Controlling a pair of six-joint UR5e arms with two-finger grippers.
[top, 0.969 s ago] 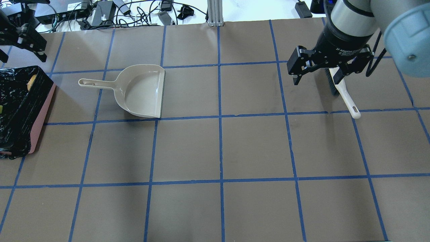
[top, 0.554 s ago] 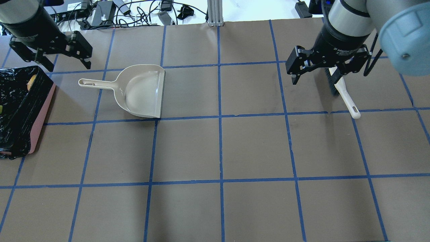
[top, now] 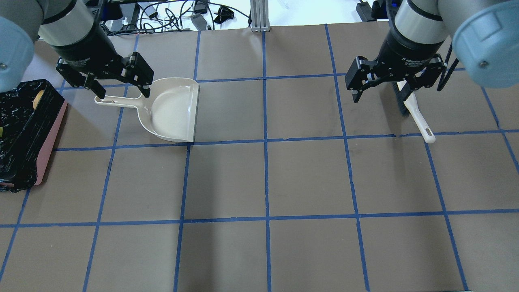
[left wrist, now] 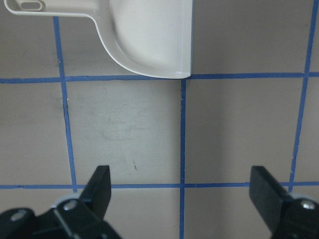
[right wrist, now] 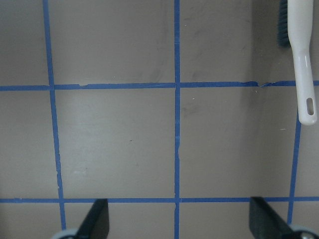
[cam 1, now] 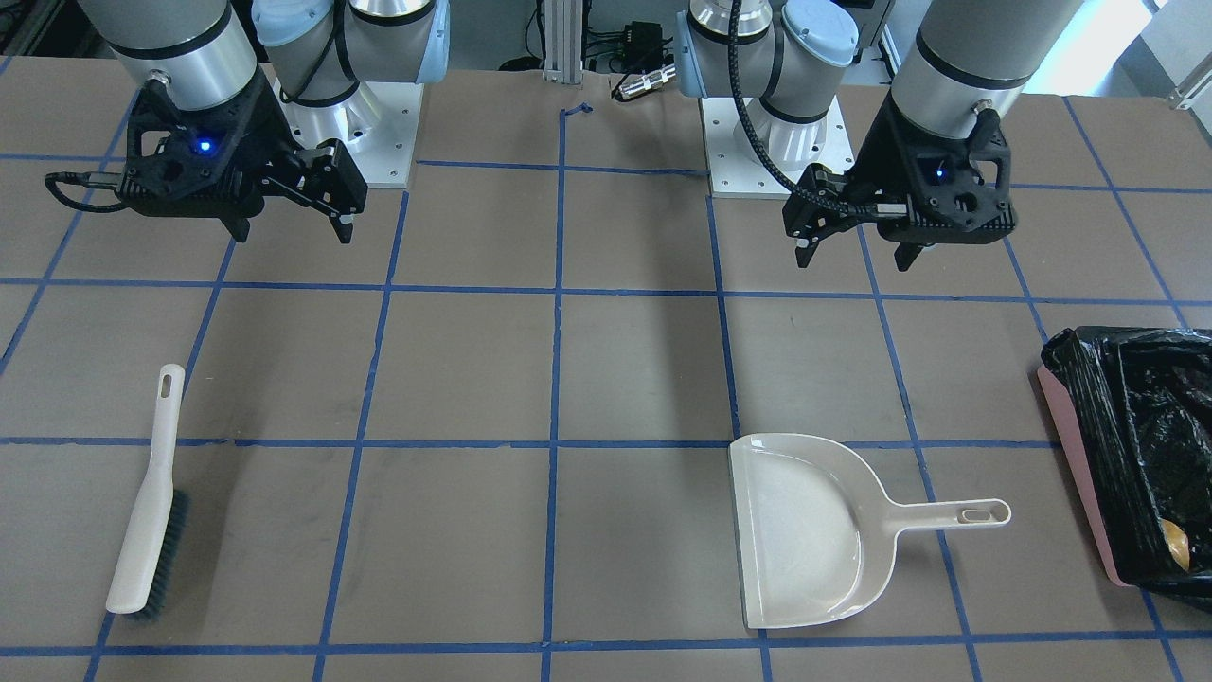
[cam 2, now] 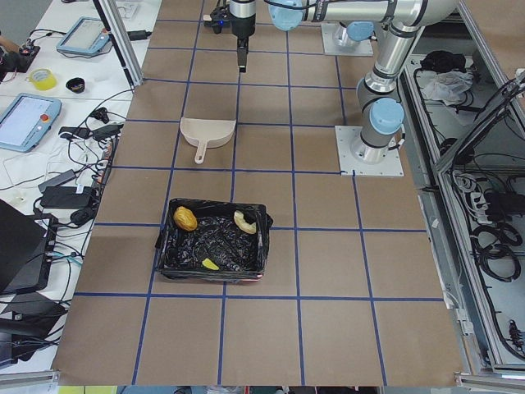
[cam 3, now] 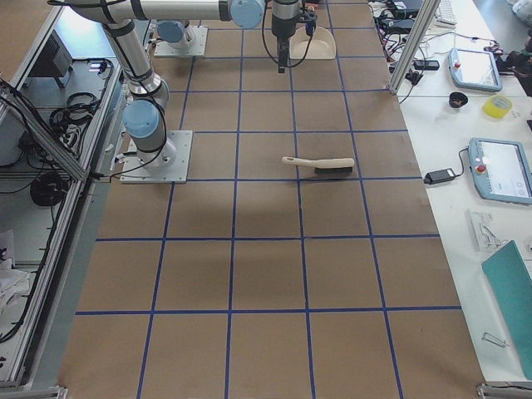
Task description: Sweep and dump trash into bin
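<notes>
All three bits of trash (cam 2: 184,218) lie inside the bin (top: 50,138) at the table's left end. The dustpan (top: 172,109) sits flat nearby, and the left gripper (top: 123,94) hangs above the table close to it, fingers spread wide, holding nothing. The right gripper (top: 381,95) hangs near the brush (cam 1: 147,502), wide and empty too.

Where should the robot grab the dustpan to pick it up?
By its long thin handle, coming straight down from above. The dustpan lies flat on the table with its scoop facing up. The scoop looks too wide for the fingers, but the handle sticks out sideways toward the bin and is narrow enough to pinch across. The open left gripper is probably closest.
</notes>
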